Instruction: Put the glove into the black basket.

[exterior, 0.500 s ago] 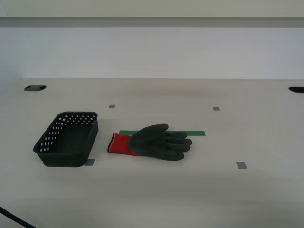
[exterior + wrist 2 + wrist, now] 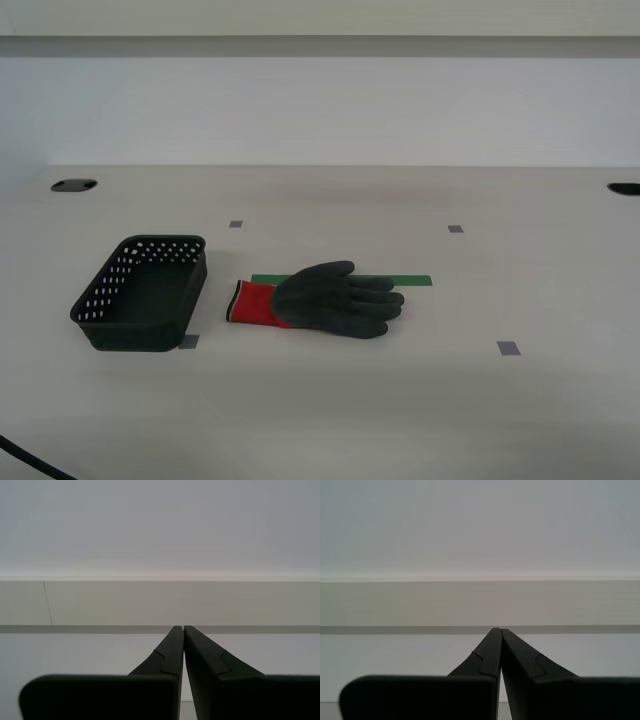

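Progress: nothing of the task is showing as done; the glove (image 2: pixel 320 299) is lying on the desk (image 2: pixel 400 400), outside the black basket (image 2: pixel 143 294)
Glove: it is resting flat a little left of the middle of the exterior view, its red cuff pointing toward the basket and its dark grey fingers pointing to the exterior view's right; a green tape strip (image 2: pixel 400 280) is peeking out along its far edge
Basket: it is sitting in the left part of the exterior view, just beside the cuff but apart from it, and it is looking empty inside
Other marks: small grey squares (image 2: pixel 509 348) are dotting the desk around both things
First tool (image 2: pixel 498 630): the robot is keeping it away from the scene; its wrist view is showing only a pale wall, and its two dark tips are pressed together with nothing between them
Second tool (image 2: pixel 180 628): likewise closed on nothing, tips meeting, facing the same kind of blank wall
Arms in the exterior view: neither is appearing there, so which one is nearer the glove cannot be told
Remaining, by judgement: reaching to the glove, opening a tool, gripping the glove, carrying it over the basket's rim and letting it drop inside; the whole job is still lying ahead
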Available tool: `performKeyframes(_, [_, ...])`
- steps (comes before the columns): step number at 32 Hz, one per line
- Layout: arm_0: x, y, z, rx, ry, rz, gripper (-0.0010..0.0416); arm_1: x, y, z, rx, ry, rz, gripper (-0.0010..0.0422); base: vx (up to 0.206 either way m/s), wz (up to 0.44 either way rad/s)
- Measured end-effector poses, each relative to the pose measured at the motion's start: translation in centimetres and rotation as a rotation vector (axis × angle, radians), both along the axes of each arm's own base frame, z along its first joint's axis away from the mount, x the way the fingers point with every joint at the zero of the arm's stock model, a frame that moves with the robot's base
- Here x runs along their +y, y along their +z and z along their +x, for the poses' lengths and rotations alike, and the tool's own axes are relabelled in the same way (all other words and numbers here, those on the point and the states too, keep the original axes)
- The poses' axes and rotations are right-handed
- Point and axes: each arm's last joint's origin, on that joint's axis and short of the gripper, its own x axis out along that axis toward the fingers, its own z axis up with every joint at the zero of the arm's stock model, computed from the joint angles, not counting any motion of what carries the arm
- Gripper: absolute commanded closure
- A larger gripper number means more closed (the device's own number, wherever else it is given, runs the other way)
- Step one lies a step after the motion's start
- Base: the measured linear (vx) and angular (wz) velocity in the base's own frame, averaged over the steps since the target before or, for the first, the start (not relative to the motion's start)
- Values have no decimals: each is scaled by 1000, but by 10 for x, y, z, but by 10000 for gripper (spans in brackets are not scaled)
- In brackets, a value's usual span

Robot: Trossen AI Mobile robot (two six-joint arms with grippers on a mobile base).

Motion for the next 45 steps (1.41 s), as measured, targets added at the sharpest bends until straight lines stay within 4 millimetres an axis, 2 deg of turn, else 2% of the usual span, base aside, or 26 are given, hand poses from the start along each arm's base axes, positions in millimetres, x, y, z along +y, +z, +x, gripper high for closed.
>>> performKeyframes(7, [0,0,0,0,-1,0,405,0,-3,0,33,-3,0,412,0,0])
performKeyframes(12, [0,0,0,5,0,0,405,-3,-8,1,133,-110,2,412,0,0])
performKeyframes(16, [0,-1,0,7,0,0,405,-4,-10,2,222,-123,-6,412,0,0])
performKeyframes(21, [0,-1,0,9,0,0,405,-4,-6,4,363,-124,-14,412,0,0])
performKeyframes(29, [0,-1,0,11,0,0,405,-11,5,3,495,-156,11,413,0,0])
performKeyframes(35, [0,-1,0,11,-1,0,405,-28,15,3,616,-227,32,413,0,0])
performKeyframes(40, [0,-1,0,11,0,0,405,-44,18,14,752,-295,85,413,0,0])
performKeyframes(45, [0,-1,0,11,0,0,405,-67,3,36,904,-381,173,412,0,0])
